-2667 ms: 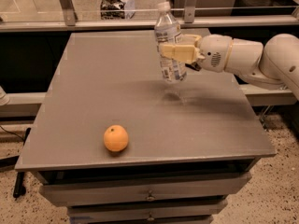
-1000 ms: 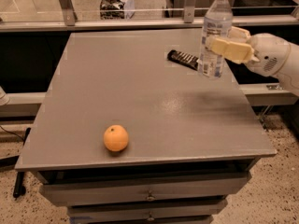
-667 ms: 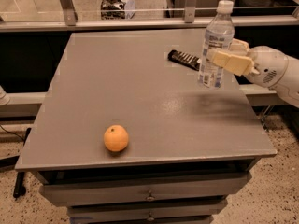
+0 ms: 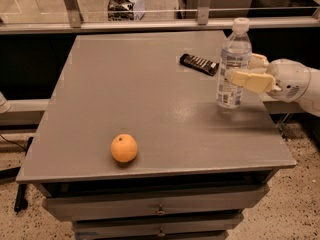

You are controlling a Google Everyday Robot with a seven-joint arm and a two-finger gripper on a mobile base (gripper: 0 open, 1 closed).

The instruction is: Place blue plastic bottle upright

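The gripper [image 4: 243,70] reaches in from the right over the right edge of the grey table [image 4: 140,94], its pale fingers [image 4: 250,79] clasped around the middle of the blue plastic bottle [image 4: 230,92]. The bottle stands upright with its white cap on top and its base at the tabletop, though I cannot tell whether it actually rests there. Just left of the bottle and a little farther back lies a black remote [image 4: 199,64], and an orange [image 4: 124,148] sits well apart, near the front edge on the left, above the drawers [image 4: 160,211].
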